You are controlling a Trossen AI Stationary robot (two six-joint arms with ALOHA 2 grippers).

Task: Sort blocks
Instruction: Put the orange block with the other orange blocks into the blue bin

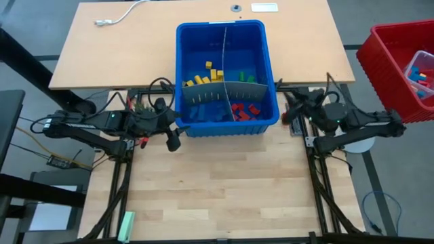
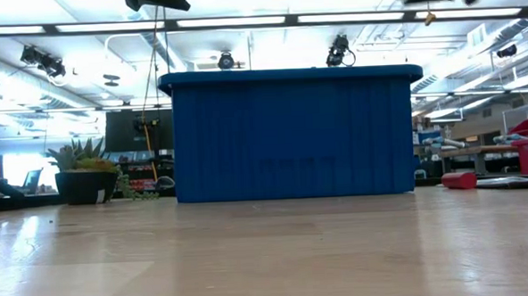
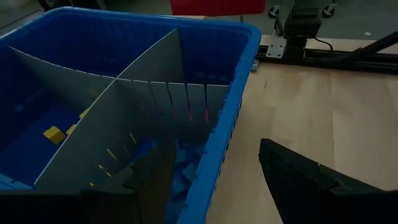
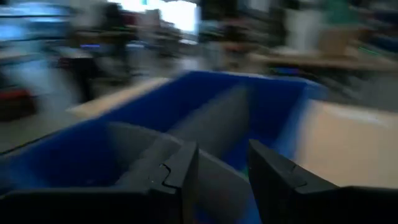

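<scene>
Small hard plastic blocks sorted by colour in blue bin on desk, light, rigid, likely slick, best pinched across flat sides; left gripper jaws released, right gripper jaws part-closed on nothing.

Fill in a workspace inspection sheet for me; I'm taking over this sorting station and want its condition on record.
Surface: pale wood table, bare in front of the bin.
Job's things: blocks lie in the blue bin, split by grey dividers: yellow blocks, green blocks, blue blocks and red blocks, each colour in its own compartment.
Clutter: pale green bar at the table's near left edge.
Hands: left hand open, beside the bin's near left corner, empty; right hand near the bin's right side, jaws apart, nothing seen between them.
Cables: white cable on the far tabletop.
Surroundings: red crate at right.
</scene>
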